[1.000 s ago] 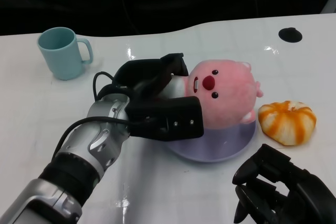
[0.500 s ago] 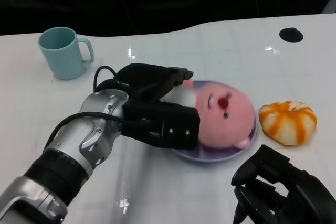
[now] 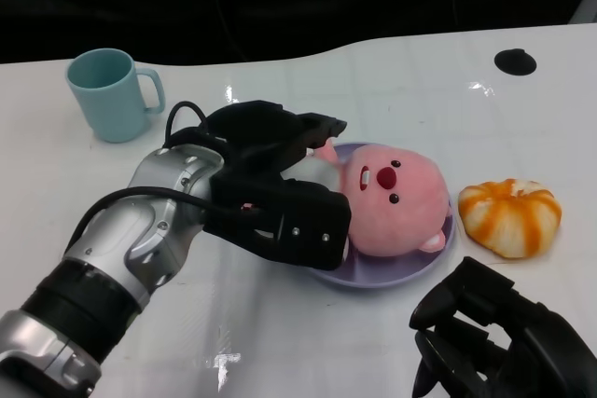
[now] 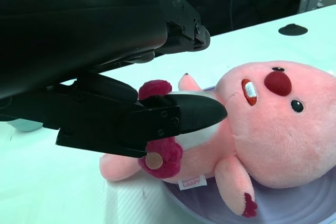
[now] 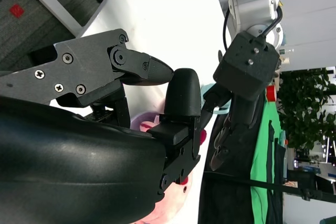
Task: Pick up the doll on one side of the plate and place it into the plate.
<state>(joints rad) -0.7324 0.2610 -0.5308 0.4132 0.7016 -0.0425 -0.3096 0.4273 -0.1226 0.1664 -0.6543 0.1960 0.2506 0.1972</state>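
While the pink plush doll with a red nose [image 3: 396,207] lies on the round lavender plate [image 3: 431,253], its long axis runs across the plate, head toward the orange-and-white striped plush bun [image 3: 510,215] beside the rim and legs toward the left hand [image 3: 270,188]. That hand's fingers [image 4: 184,113] stand apart around the doll's body, and whether they touch it cannot be told. Above the white worktop [image 3: 373,81], the right hand [image 3: 499,337] hovers near the plate with fingers curled in, holding nothing.

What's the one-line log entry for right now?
phase: placing | left hand: around pink doll body, grip unclear | doll: lying on purple plate | right hand: idle, holding nothing, near orange plush
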